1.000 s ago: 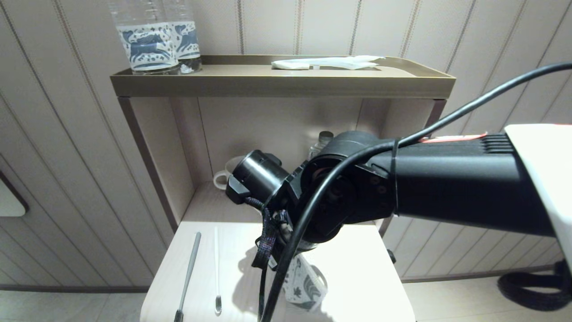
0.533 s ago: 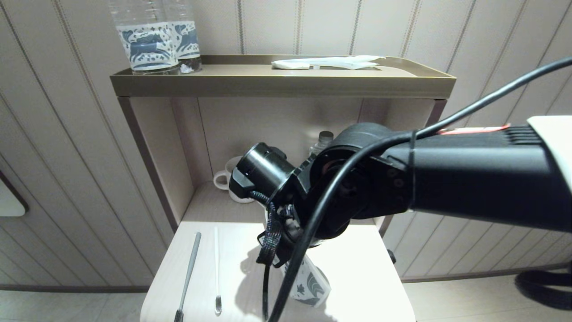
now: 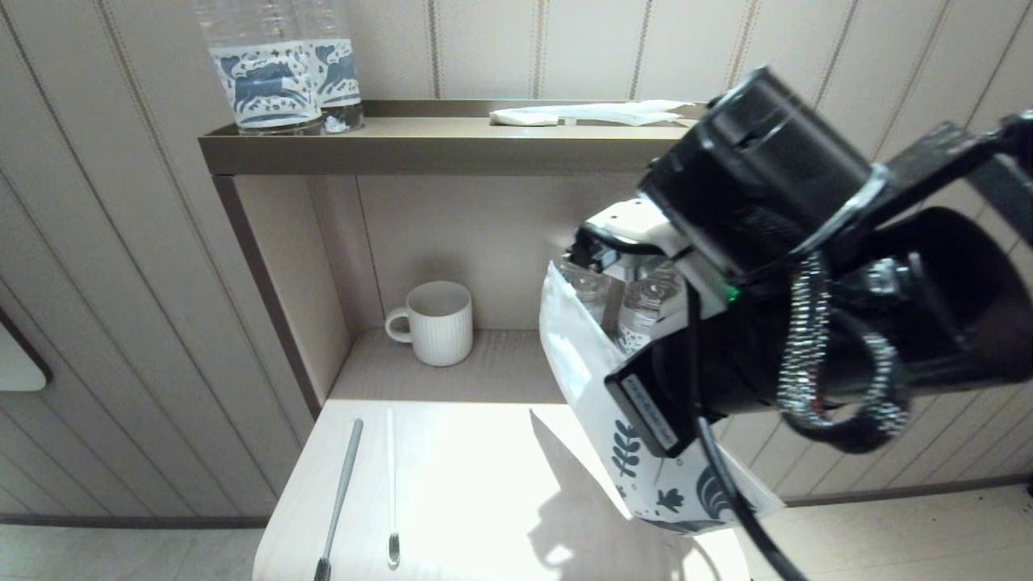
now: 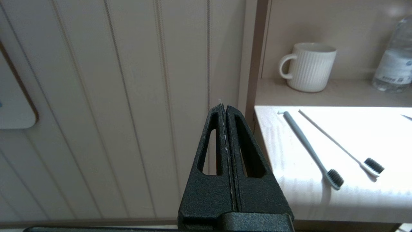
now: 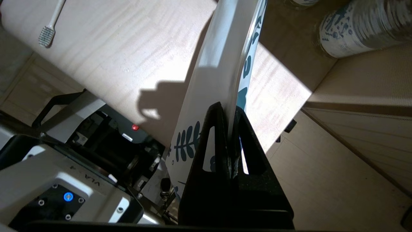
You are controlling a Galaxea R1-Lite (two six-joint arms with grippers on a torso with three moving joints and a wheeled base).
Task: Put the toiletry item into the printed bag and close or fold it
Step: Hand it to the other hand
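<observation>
While the right gripper (image 5: 229, 111) is hanging above the right side of the counter (image 3: 452, 460), its fingers (image 5: 214, 135) are pinching one edge of the printed bag (image 3: 593, 379), so the bag is dangling clear of the counter surface. In the head view the bag is hanging tilted, its white upper part in front of the lower shelf opening and its blue and teal leaf motifs showing lower down, near the counter's right edge. From the right wrist camera the bag (image 5: 219, 64) is running away from the fingers as a thin, edge-on sheet, casting a shadow on the bright wood below.

Two toothbrushes are lying side by side at the counter's left front: a grey toothbrush (image 3: 339, 496) and, just beside it, a white toothbrush (image 3: 391, 484), both with bristles toward the robot. In the left wrist view the grey toothbrush (image 4: 305, 145) and white toothbrush (image 4: 338, 141) are lying apart from the bag.

The left gripper (image 4: 225, 108) is sitting off the left side of the counter, facing the panelled wall, its fingers (image 4: 212, 141) pressed together with nothing between them.

A ribbed white mug (image 3: 436, 323) is standing on the lower shelf. Two bottles with blue-printed labels (image 3: 278, 77) are standing on the top shelf (image 3: 452, 149), well apart from a plain white packet (image 3: 589, 113) on the same shelf.
</observation>
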